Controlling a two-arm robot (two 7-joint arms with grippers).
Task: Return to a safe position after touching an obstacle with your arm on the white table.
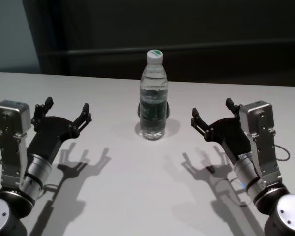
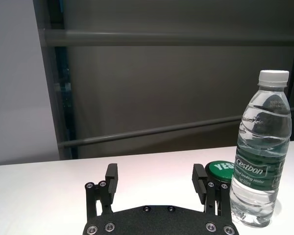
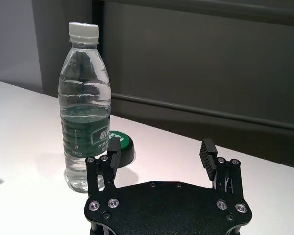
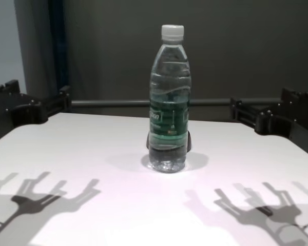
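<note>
The water bottle (image 1: 153, 96) stands upright on the white table (image 1: 128, 196), a small green-topped puck (image 3: 120, 143) just behind its base. My left gripper (image 1: 68, 109) hangs to the bottle's left, my right gripper (image 1: 212, 115) to its right; each has its fingers spread with nothing between them, and each is apart from the bottle. Neither arm touches the obstacle, so I judge both to be at or near the safe pose. To finish well, I keep each arm on its own side of the bottle, raised off the table, and make any last motion away from the bottle, never across it, since a tall bottle tips easily.
</note>
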